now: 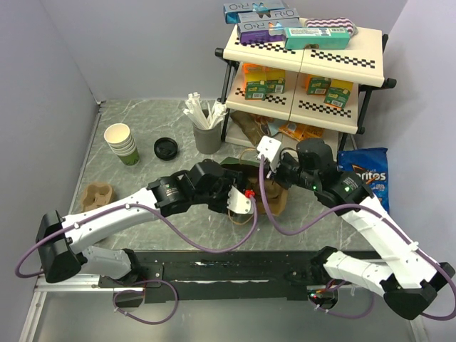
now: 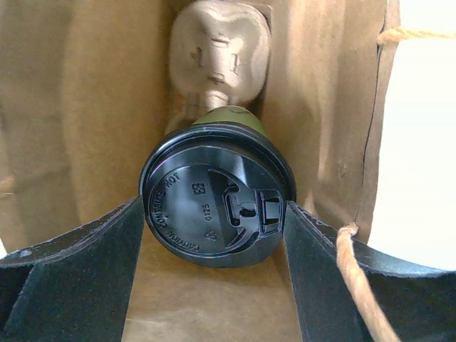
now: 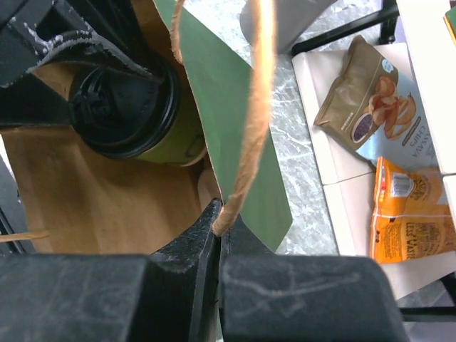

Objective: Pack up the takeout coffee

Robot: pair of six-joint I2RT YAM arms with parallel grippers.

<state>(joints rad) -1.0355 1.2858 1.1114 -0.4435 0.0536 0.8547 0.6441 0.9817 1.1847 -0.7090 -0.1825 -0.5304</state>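
The takeout coffee [image 2: 217, 189], a dark green cup with a black lid, hangs tilted inside the open paper bag [image 1: 274, 201], lid toward the left wrist camera. My left gripper [image 2: 214, 205] reaches into the bag, its fingers [image 2: 92, 263] pressed against both sides of the lid. The right wrist view shows the same cup [image 3: 128, 100] held above the brown bag floor. My right gripper [image 3: 219, 214] is shut on the bag's rim and twine handle [image 3: 249, 114], at the bag's far side [image 1: 279, 171]. A pulp cup carrier [image 2: 221, 43] lies deeper in the bag.
A stack of paper cups [image 1: 122, 142], a loose black lid [image 1: 165, 148] and a grey cutlery holder [image 1: 208, 135] stand at the back left. Another pulp carrier [image 1: 96, 194] lies left. A snack shelf [image 1: 306, 64] and a Doritos bag [image 1: 365, 174] sit right.
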